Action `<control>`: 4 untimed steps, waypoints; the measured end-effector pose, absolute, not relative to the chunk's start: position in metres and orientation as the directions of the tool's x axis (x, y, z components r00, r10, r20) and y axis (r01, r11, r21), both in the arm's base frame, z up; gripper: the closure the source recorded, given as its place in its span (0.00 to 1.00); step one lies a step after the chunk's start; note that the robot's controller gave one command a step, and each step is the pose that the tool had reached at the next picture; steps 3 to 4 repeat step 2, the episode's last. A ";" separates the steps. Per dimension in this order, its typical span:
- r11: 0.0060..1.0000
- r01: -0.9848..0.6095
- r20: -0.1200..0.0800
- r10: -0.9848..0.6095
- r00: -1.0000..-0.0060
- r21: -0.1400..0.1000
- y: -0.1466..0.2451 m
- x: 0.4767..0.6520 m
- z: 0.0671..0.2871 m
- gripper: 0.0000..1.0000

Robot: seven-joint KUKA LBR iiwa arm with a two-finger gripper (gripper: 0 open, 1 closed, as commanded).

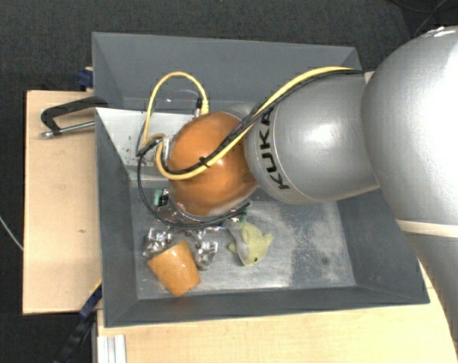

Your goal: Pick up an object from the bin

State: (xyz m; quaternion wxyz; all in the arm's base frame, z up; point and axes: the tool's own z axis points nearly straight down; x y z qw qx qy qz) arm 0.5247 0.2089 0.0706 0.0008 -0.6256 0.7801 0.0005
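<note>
**A:** Which thing is it over?

**B:** A stubby orange plastic-looking cup (174,269), lying on its side just below the gripper (182,245) in the camera view. Its upper end sits between the jaws, which are spread and hold nothing.

**A:** How would it handle?

**B:** Probably light, stiff and smooth, so it may roll or slip. I'd pinch across its middle. The pale yellow-green crumpled lump (250,245) just right of the gripper looks softer.

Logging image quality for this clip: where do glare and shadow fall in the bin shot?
Camera view: bright glare on the silver arm and a sheen on its orange cover; the bin floor looks darker just under the arm; the orange cup and pale toy lie evenly lit.
</note>
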 end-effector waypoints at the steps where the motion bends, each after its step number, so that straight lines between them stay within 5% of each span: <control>1: 0.219 -0.976 -0.010 -0.976 -0.218 -0.009 0.210 0.528 0.074 1.00; 2: 0.001 -1.000 -0.007 -1.000 -0.001 -0.011 0.208 0.522 0.220 1.00; 4: 0.001 -1.000 -0.007 -1.000 -0.001 -0.011 0.208 0.522 0.220 1.00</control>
